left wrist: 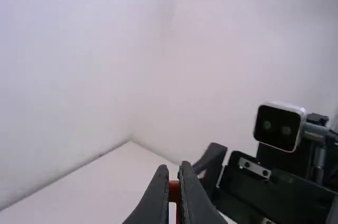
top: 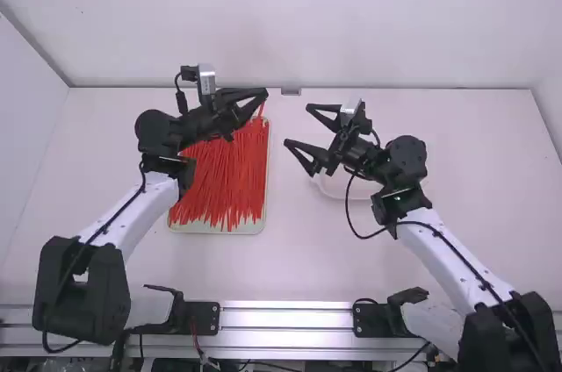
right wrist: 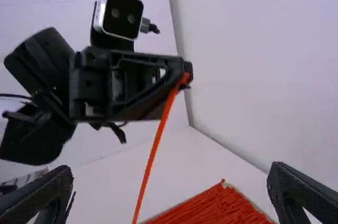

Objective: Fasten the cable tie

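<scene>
Your left gripper (top: 263, 92) is closed, pinching one red cable tie (right wrist: 156, 145) above the tray (top: 218, 230) of spare ties (top: 226, 170). Your right gripper (top: 299, 126) is wide open and empty nearby.

Bright, even, diffuse light fills the scene. On the white table (top: 88, 144) around the tray (top: 219, 230) of red cable ties (top: 230, 175), shadows are faint and soft-edged; the wall (top: 281, 12) behind the tray looks a shade dimmer.

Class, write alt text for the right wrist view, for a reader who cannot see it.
The left hand pinches one end of a single red cable tie, which hangs down toward a pile of red cable ties on the white table. The right hand is open wide in the foreground.
</scene>
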Robot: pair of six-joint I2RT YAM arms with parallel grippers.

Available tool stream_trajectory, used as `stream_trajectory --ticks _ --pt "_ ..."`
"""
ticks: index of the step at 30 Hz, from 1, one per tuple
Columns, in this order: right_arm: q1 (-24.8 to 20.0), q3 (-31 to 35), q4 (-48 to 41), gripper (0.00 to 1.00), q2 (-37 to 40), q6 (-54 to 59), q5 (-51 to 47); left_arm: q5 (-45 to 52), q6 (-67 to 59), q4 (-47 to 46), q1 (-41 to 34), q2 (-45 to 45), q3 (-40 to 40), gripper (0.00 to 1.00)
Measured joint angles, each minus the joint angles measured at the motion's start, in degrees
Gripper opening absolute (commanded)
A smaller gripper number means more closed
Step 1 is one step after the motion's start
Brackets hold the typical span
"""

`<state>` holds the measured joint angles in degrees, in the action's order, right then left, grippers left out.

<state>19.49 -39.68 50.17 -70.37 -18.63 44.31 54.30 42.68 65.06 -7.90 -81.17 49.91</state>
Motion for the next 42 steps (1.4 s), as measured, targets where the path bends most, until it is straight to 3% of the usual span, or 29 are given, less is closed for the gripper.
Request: stream_trajectory --ticks 11,15,27,42 --pt "-2.1 -0.09 31.54 0.99 -18.4 -14.23 3.96 1.2 3.26 1.75 -2.45 -4.5 3.13 0.02" --pt "-2.8 -0.13 39.1 1.0 -22.69 -19.63 4.68 1.16 3.89 2.91 -2.45 -4.5 3.13 0.02" --pt "0.09 -5.73 40.17 0.98 -25.86 -25.79 9.35 0.09 0.79 0.85 -4.22 -4.5 3.13 0.02" --pt "-0.2 -5.86 40.11 0.98 -25.86 -26.34 11.08 0.09 0.2 1.33 -4.26 -4.5 3.13 0.02"
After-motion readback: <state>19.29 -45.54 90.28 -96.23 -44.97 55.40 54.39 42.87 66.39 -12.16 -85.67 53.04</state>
